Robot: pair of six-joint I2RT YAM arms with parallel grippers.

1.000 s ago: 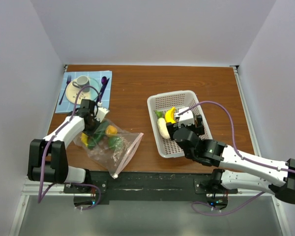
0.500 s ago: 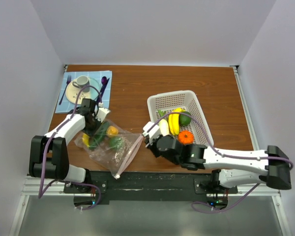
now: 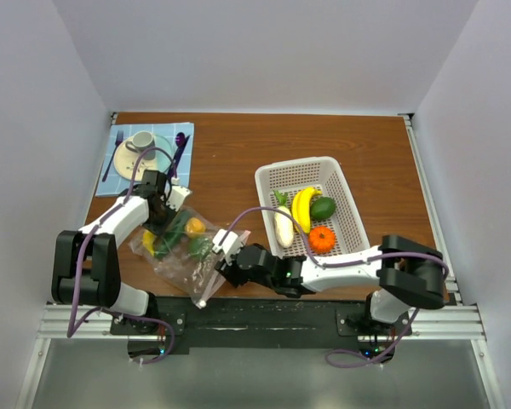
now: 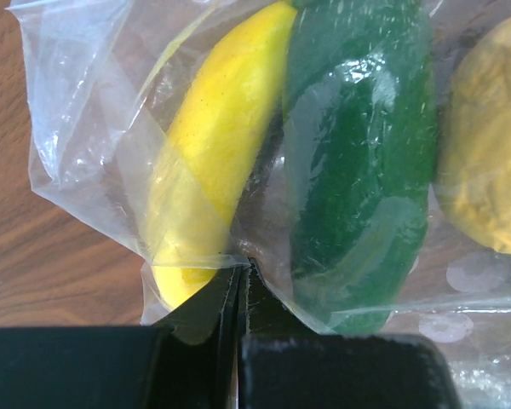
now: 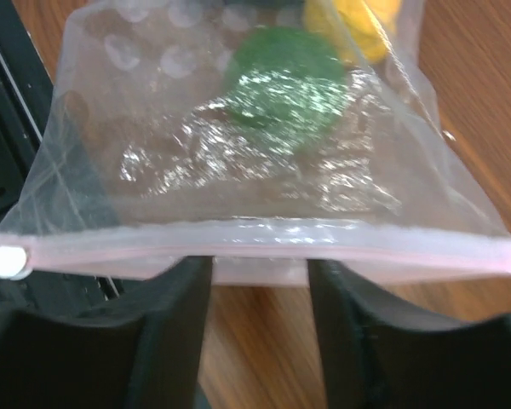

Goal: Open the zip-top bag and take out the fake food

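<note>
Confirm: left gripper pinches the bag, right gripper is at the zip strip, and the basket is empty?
Not empty: the top view shows the basket holding a banana, a white piece, a green piece and an orange. The rest stands: left gripper pinches the bag, right gripper is at the zip strip.

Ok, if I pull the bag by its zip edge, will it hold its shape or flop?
Probably flop: the zip-top bag is thin, crinkled film, and it folds where the left end effector pinches it. The pink zip strip looks like its stiffest part. The green piece inside would likely shift or roll.
</note>
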